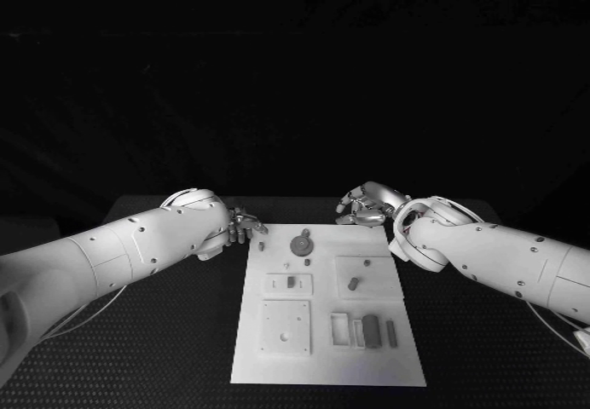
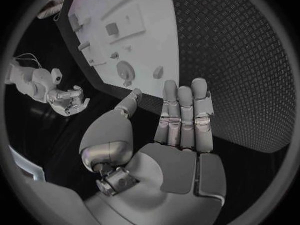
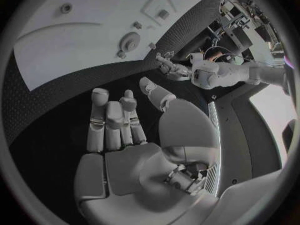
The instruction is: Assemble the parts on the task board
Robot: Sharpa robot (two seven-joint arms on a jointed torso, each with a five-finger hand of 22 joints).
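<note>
The white task board [image 1: 327,365] lies in the middle of the black table. A round grey part [image 1: 301,245] sits near its far edge, small pegs [image 1: 353,284] stand mid-board, and dark blocks [image 1: 372,331] lie beside empty white frames near the front right. My left hand [image 1: 242,227] hovers off the board's far left corner, fingers straight and nothing in its palm [image 2: 178,135]. My right hand [image 1: 367,207] hangs beyond the far right corner, holding nothing [image 3: 122,130]. The board [image 2: 156,35] and the round part [image 2: 125,70] lie ahead of the left fingers.
Black textured table [image 1: 160,341] surrounds the board on both sides. In the right wrist view the board [image 3: 62,45] and round part [image 3: 130,41] lie beyond the fingers, with the left hand [image 3: 174,70] across from it. The right hand [image 2: 67,100] shows in the left wrist view.
</note>
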